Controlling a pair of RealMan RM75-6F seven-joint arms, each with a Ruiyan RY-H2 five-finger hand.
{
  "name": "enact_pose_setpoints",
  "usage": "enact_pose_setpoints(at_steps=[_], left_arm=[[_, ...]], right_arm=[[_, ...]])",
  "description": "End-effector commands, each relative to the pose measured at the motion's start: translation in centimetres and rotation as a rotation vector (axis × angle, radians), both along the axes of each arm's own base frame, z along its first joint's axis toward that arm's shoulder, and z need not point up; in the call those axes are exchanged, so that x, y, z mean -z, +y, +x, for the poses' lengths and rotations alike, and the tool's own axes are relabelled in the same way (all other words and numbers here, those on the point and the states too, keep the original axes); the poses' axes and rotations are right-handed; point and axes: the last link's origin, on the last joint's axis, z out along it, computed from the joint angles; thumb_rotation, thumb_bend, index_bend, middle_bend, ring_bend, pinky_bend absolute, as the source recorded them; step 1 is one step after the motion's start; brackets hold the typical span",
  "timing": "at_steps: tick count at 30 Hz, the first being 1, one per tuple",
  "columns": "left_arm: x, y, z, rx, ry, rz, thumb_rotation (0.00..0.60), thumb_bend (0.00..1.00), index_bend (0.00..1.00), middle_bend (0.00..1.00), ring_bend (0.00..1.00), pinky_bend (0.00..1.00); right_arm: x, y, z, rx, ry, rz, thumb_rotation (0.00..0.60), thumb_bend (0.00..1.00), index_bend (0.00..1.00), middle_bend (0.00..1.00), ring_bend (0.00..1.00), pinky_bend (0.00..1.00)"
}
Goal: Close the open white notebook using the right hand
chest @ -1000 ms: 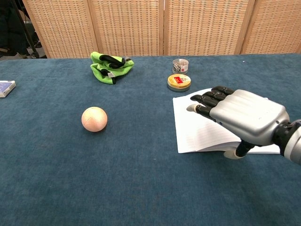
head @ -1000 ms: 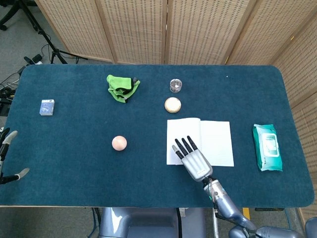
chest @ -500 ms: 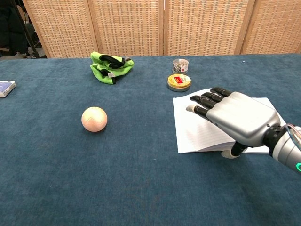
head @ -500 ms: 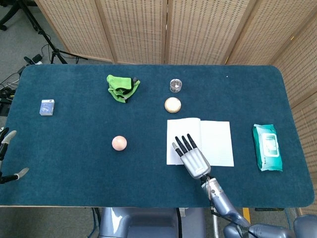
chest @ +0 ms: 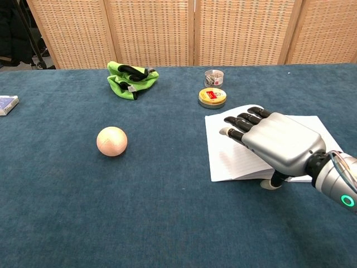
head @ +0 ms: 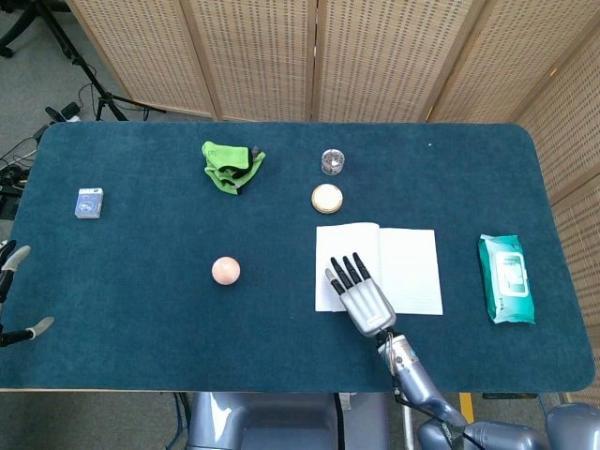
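While metallic right hand [chest: 276, 146] hovers flat, ruled white notebook [head: 410, 269] lies open.

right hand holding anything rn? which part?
Nothing held. The right hand lies flat, fingers extended, over the left page of the open notebook; no page is pinched. The left hand shows only at the frame edge.
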Motion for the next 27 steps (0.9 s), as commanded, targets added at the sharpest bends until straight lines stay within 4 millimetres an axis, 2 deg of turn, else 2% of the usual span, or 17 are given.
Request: enact_pose_setpoints(at_steps=[1, 27], left_arm=[[-0.06, 0.02, -0.04, -0.001, -0.001, 0.000, 0.600, 0.00, 0.00, 0.00, 0.00, 0.00], [-0.11, 0.00, -0.03, -0.001, -0.005, 0.000, 0.600, 0.00, 0.00, 0.00, 0.00, 0.00]], right_arm=[[0.14, -0.11, -0.05, 0.004, 0.002, -0.005, 0.600, 0.16, 0.00, 0.00, 0.00, 0.00], [0.79, -1.03, -0.47, 0.002, 0.052, -0.059, 0.600, 0.17, 0.00, 0.00, 0.00, 0.00]])
